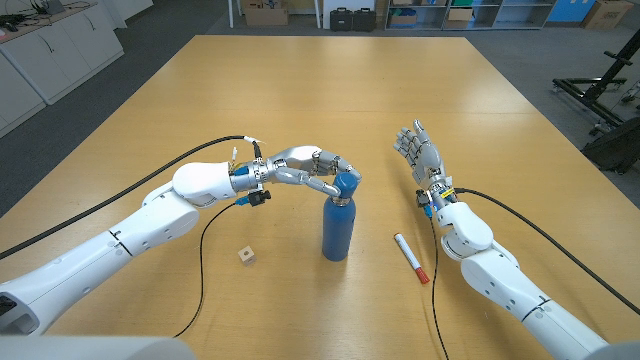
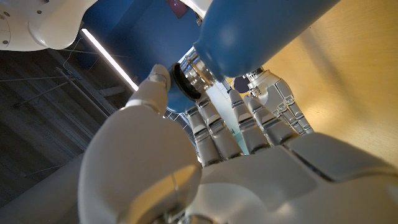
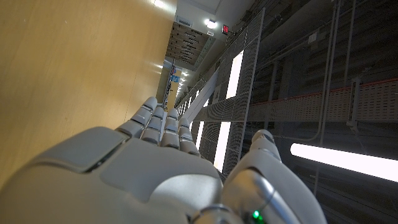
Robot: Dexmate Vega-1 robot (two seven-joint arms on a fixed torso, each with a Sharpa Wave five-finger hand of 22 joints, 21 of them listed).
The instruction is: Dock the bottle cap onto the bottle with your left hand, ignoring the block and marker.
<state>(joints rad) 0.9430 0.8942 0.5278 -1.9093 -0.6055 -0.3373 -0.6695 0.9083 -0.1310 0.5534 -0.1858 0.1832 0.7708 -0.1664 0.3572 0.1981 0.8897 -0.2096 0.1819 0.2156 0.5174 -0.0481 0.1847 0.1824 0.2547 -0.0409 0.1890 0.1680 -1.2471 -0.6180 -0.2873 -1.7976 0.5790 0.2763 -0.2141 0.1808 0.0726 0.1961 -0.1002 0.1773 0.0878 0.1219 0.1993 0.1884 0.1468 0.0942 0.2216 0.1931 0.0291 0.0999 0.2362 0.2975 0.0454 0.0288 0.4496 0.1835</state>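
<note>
L arm comes in from the left side of the worktop (image 1: 300, 90). A small block (image 1: 246, 256) lies on the wood below the forearm, well apart from the action; not part of the job.

L robot hand (image 1: 318, 172) sits at the top of the bottle (image 1: 337, 228), fingers (image 1: 322, 186) curled round the blue bottle cap (image 1: 346, 184) and gripping it. Cap is directly over the neck, touching or v. nearly so. In the wrist cam the thumb and fingers (image 2: 211, 127) bracket the cap, and the steel threaded neck (image 2: 198, 70) shows between cap and bottle body, so the cap looks not fully seated yet.

Key relation: bottle stands upright, long axis vertical, roughly centre of the worktop. Cap lies straight above it, w/ the hand reaching in sideways from the bottle's left. Prob. what remains is a straight push or twist down along that vertical axis; any tilt could cross the threads or tip the bottle.

Marker (image 1: 410, 257) lies just right of the bottle base, red tip toward the robot; ignore.

R robot hand (image 1: 422, 155) stands further right, fingers spread and empty, near but clear of the bottle.
</note>
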